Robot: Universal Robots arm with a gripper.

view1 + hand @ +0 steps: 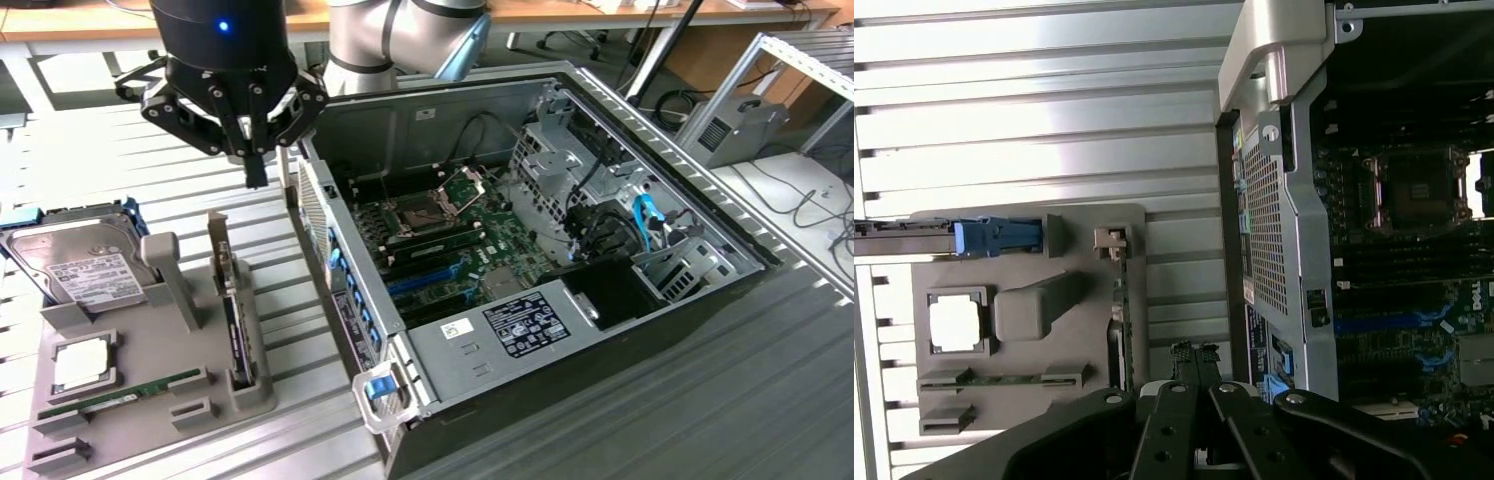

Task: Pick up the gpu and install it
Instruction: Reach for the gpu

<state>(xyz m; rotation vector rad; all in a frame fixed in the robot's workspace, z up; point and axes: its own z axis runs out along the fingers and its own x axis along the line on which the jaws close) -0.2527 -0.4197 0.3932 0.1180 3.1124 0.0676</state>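
The gpu (236, 325) stands on edge in a slot of the grey holder (147, 420), its silver bracket toward the far end; from above it shows as a thin dark strip. In the wrist view the gpu (1120, 335) runs along the holder's edge nearest the case. My gripper (254, 172) hangs above the slatted table, between the gpu and the open computer case (400, 385). Its fingers (1184, 362) are pressed together with nothing between them.
The holder also carries a silver hard drive (78, 268), a CPU (83, 364) and a green RAM stick (123, 396). The case lies open, showing the motherboard (447, 250) with its blue slots, cables and a drive cage. Desks and another cabinet stand behind.
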